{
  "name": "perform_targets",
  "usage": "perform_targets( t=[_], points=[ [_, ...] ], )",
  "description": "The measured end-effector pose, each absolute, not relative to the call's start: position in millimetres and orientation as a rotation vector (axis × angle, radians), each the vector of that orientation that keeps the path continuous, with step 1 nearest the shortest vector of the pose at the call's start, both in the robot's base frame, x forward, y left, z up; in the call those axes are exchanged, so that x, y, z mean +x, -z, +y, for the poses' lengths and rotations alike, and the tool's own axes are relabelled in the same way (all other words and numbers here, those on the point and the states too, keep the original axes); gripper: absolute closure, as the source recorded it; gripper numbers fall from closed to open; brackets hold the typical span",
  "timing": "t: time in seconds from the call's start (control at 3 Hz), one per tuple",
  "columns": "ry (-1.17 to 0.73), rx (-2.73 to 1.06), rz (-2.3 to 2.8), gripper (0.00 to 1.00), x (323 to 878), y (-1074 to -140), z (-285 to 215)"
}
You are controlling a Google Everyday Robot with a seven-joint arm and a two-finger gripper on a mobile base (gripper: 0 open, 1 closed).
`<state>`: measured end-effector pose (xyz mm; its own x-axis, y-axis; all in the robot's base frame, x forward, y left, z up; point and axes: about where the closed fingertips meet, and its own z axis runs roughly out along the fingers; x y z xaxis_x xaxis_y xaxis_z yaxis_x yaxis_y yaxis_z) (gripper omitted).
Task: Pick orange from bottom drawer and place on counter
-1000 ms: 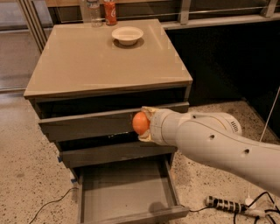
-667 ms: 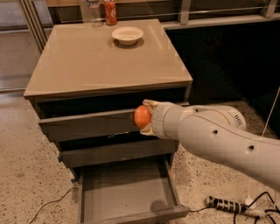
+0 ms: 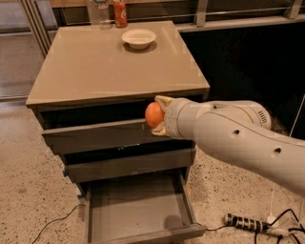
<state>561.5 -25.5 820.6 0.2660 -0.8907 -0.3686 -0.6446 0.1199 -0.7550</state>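
Raised a little since a second ago, the orange (image 3: 153,115) now sits higher against the cabinet front, level with the dark gap just under the tan surface (image 3: 105,66), and the white arm (image 3: 238,138) has lifted with it.

Camera view: a grey three-drawer cabinet seen from above and in front. The pincer (image 3: 159,116) is at the front of the cabinet, near its right corner, clenched on the orange with one pale finger above the fruit and one below it. The orange is off the surface, held in the air in front of the top drawer (image 3: 95,136), which is pulled out slightly. The thick white arm reaches in from the lower right of the view and covers part of the cabinet's right side.

Below, the middle drawer (image 3: 128,164) is out a little further. The bottom drawer (image 3: 136,205) is pulled well out, its flat grey floor showing.

On the glossy surface, a white bowl (image 3: 138,38) stands near the back, right of centre. Behind it, at the far edge, stand a red soda can (image 3: 120,12) and, just to its left, a clear bottle (image 3: 101,9).

The cabinet stands on speckled terrazzo floor (image 3: 28,190). A power strip (image 3: 245,223) with cables lies on the floor at lower right, and a thin cable (image 3: 52,221) trails at lower left.
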Motion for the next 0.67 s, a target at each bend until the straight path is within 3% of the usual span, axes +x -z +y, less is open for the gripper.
perform_targets(
  t=[0.67],
  points=[
    [0.388,-1.571,1.43,1.0,581.9,-865.8,-31.8]
  ],
)
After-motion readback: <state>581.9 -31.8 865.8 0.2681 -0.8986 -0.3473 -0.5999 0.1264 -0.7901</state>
